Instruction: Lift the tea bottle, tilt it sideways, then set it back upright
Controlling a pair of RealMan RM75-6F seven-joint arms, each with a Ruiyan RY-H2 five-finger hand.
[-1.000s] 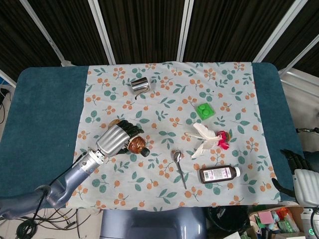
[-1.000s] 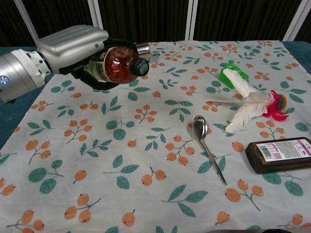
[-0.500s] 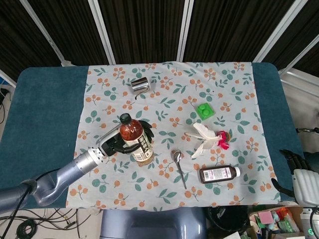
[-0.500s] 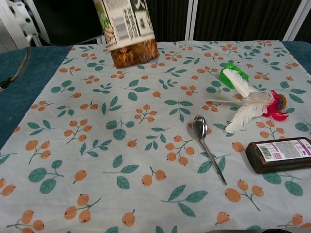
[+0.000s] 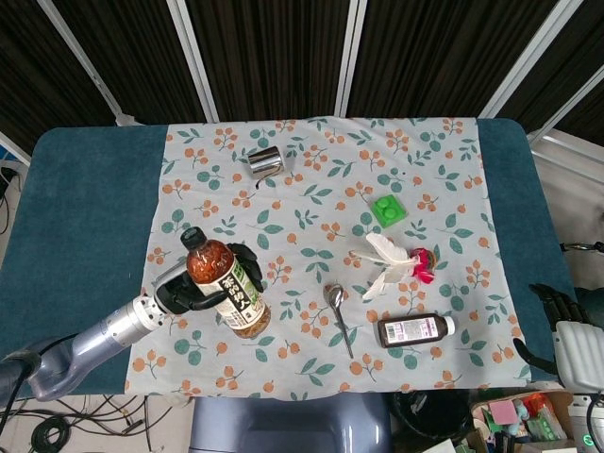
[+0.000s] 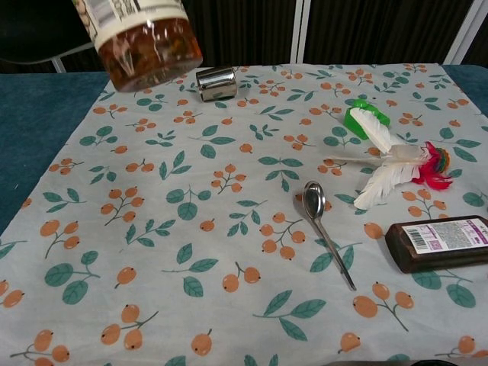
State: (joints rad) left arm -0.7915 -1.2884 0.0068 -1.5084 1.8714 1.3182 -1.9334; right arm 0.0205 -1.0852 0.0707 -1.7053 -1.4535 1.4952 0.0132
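Observation:
The tea bottle [image 5: 226, 291] has amber liquid, a black cap and a white label. My left hand [image 5: 193, 292] grips it around the middle and holds it in the air, cap leaning toward the upper left. In the chest view only the bottle's lower end [image 6: 145, 42] shows at the top left, well above the cloth; the hand itself is mostly out of that frame. My right hand [image 5: 562, 311] rests at the far right edge of the table, dark fingers plainly showing, with nothing seen in it.
On the floral cloth [image 5: 321, 189] lie a tipped metal cup [image 5: 265, 162], a green toy [image 5: 387, 209], a feather toy [image 5: 396, 264], a spoon [image 5: 339, 315] and a brown medicine bottle [image 5: 415, 329] on its side.
The bottle went from lying sideways in my left hand to nearly upright, and the hand carried it higher and toward the left front of the table.

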